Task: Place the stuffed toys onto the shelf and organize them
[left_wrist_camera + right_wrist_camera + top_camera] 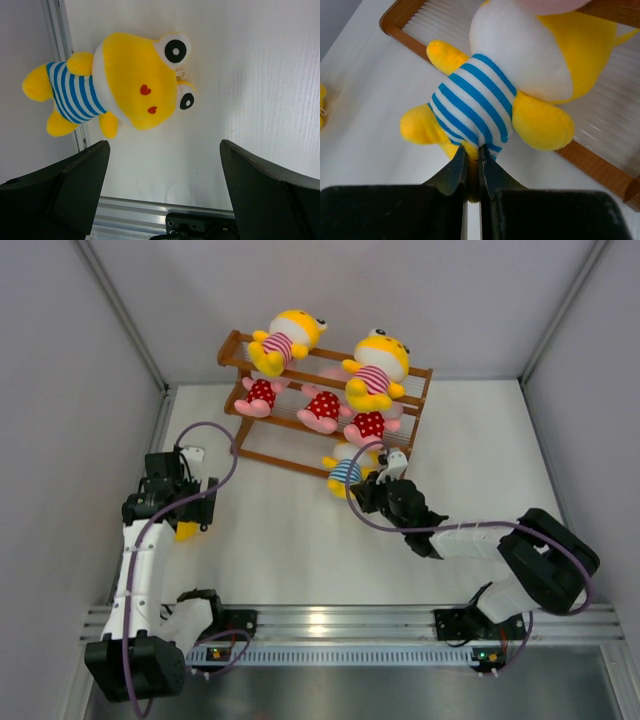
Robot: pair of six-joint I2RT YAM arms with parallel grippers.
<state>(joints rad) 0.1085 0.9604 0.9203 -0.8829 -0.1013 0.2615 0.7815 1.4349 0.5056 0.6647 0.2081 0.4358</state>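
R jaws pinching fuzzy blue-striped plush point(475, 105), L jaws apart

Plush cloth blue-striped toy point(475, 100), smooth wooden shelf point(592, 164), matt white table point(370, 100)

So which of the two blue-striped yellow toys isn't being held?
The loose toy on the table beneath the open left end effector. The other toy lies partly on the bottom tier of the shelf, its leg pinched by the right end effector.
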